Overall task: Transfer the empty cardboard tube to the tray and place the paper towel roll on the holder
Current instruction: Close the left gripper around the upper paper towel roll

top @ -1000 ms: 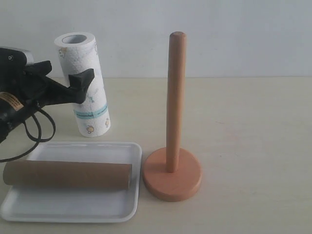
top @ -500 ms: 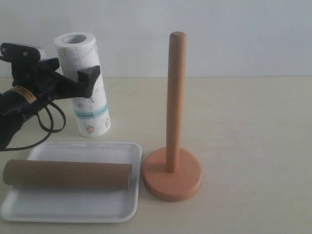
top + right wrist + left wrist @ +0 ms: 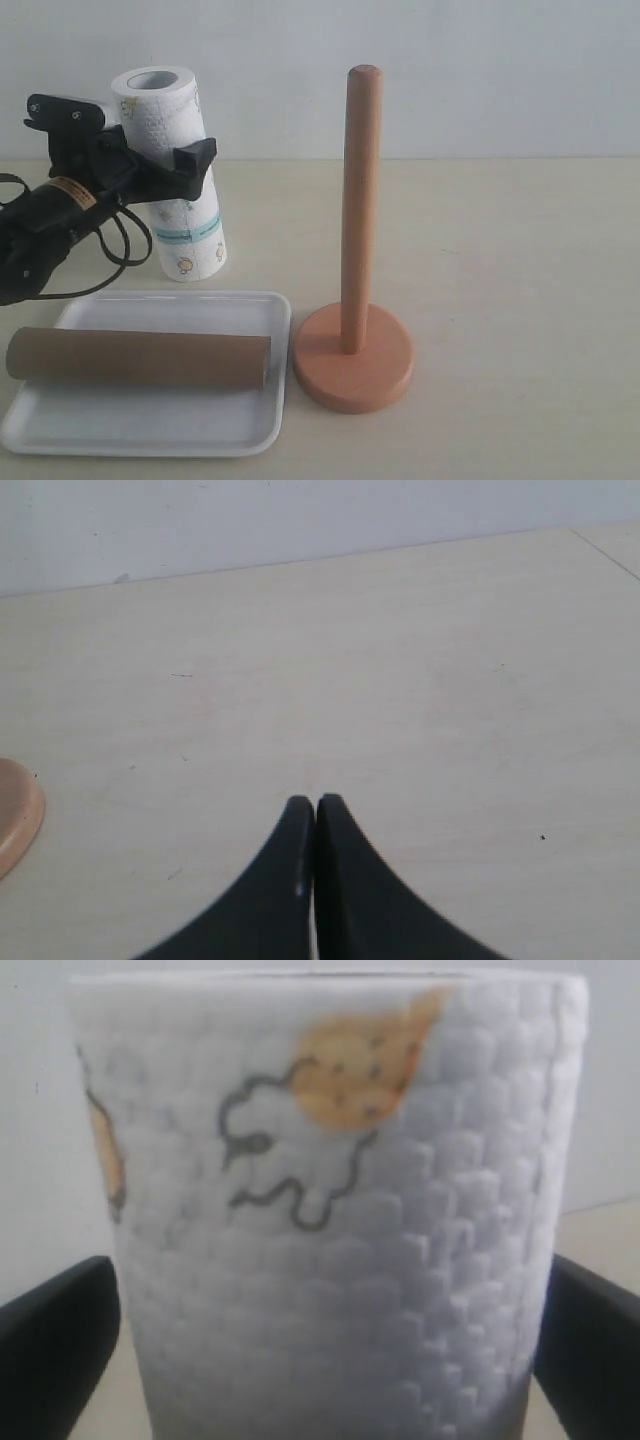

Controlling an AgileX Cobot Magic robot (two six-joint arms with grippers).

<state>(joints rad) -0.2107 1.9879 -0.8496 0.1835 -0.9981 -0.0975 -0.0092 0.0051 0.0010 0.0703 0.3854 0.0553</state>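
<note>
The paper towel roll (image 3: 180, 180) stands upright at the back left, leaning slightly, and fills the left wrist view (image 3: 330, 1210). My left gripper (image 3: 188, 162) is open around the roll's upper half, one black finger (image 3: 55, 1350) on each side of it. The empty cardboard tube (image 3: 138, 359) lies on its side across the white tray (image 3: 150, 425) at the front left. The wooden holder (image 3: 358, 210) stands bare right of the tray. My right gripper (image 3: 316, 806) is shut on nothing over bare table, with the edge of the holder's base (image 3: 15, 818) beside it.
The left arm's black cables (image 3: 95, 260) hang between the roll and the tray's back rim. A pale wall (image 3: 450, 70) runs behind the beige table (image 3: 500, 280).
My left gripper has come down slightly and pushed forward to the right, so its fingers now straddle the roll's upper part. Tube, tray and holder have not moved.
</note>
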